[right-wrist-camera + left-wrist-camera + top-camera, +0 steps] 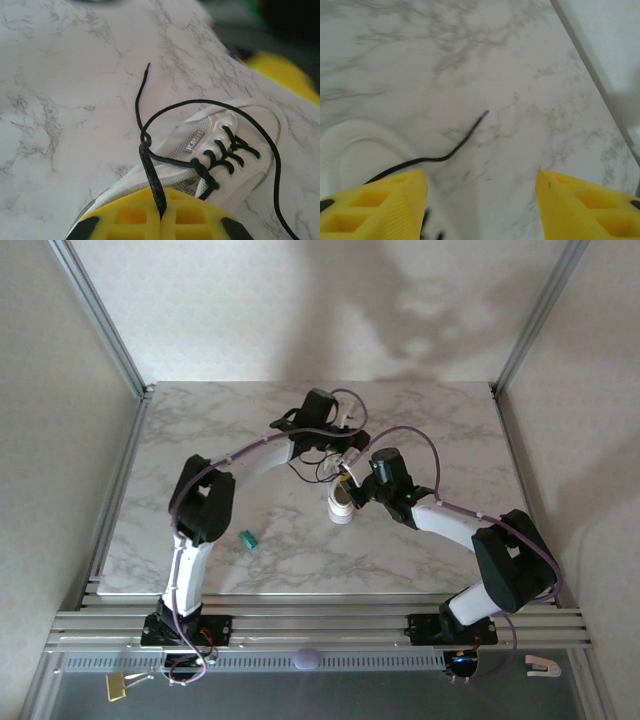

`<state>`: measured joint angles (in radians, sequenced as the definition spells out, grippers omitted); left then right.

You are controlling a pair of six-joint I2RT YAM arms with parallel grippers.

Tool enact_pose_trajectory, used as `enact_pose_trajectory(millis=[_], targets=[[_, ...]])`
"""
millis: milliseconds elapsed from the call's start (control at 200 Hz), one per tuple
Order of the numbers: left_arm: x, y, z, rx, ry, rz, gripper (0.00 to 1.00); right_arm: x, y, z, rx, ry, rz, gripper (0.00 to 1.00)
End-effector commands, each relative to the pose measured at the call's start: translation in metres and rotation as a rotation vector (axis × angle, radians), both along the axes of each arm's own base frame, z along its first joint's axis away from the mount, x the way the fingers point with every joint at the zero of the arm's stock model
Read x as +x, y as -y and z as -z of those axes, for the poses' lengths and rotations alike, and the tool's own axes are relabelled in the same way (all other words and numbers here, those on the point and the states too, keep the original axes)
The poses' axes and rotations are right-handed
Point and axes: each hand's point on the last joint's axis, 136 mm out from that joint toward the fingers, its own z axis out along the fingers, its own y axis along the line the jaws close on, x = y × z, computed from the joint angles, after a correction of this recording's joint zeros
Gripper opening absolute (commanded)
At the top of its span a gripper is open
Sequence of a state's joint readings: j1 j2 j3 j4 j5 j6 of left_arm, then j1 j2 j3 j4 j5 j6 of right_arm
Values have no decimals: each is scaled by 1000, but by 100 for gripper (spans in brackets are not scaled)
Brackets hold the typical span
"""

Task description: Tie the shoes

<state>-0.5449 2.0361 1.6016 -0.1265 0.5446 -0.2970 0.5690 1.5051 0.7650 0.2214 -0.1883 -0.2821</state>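
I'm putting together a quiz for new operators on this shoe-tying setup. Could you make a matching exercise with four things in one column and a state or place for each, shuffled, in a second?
Column one:
1. left gripper
2. right gripper
3. sneaker
4. teal object

Column two:
A. white, just ahead of the right gripper
B. jaws apart, nothing between them
C. lying well apart from the sneaker
D. shut on a black lace

Pairs: 1-B, 2-D, 3-A, 4-C
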Motion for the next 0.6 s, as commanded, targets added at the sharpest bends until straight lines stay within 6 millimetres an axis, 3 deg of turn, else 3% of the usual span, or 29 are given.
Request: enact_pose_trajectory(millis=[0, 70, 145, 285, 596], targets=[[9, -46, -65, -88, 195, -135, 59, 10, -1, -6, 19, -37, 48, 0], [-4, -67, -63, -82, 257, -143, 58, 11, -2, -5, 23, -73, 58, 0], [-24, -76, -56, -60, 324, -92, 58, 11, -2, -4, 20, -119, 57, 0], [-55, -72, -39, -16, 407, 69, 59, 11, 2, -5, -40, -164, 57, 0], [-80, -60, -24, 22, 586, 274, 66, 5, 12, -2, -198, -196, -10, 0]])
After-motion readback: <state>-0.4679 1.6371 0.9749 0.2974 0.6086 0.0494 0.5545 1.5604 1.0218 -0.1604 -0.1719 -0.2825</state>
